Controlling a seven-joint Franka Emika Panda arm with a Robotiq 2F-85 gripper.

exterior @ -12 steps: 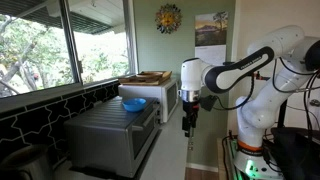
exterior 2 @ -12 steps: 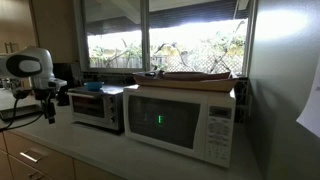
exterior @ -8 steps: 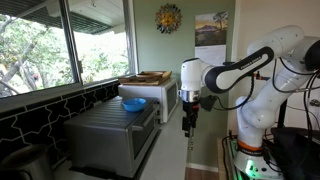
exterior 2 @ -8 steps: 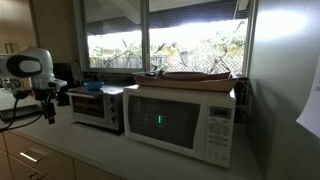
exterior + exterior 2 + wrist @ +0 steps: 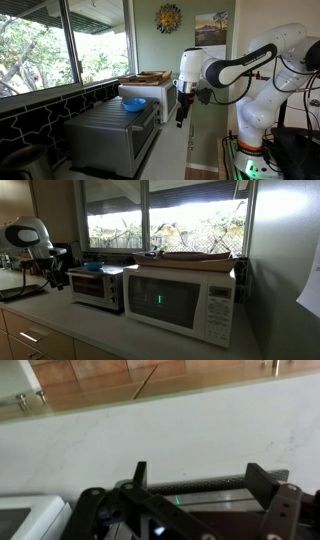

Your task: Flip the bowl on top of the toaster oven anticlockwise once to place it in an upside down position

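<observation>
**The bowl (image 5: 133,103) sits atop the toaster oven (image 5: 112,137), clear of your gripper (image 5: 181,118)**

It lies off to your gripper's side, well apart. In the wrist view the fingers (image 5: 265,478) stand wide apart, holding nothing, above the pale tabletop (image 5: 200,430).

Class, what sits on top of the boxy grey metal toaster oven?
A small bright blue round bowl rests on the toaster oven, on its ribbed top. The bowl's inside is visible.

Bowl (image 5: 133,103) smooth blue plastic; toaster oven (image 5: 112,132) ribbed grey metal.
</observation>
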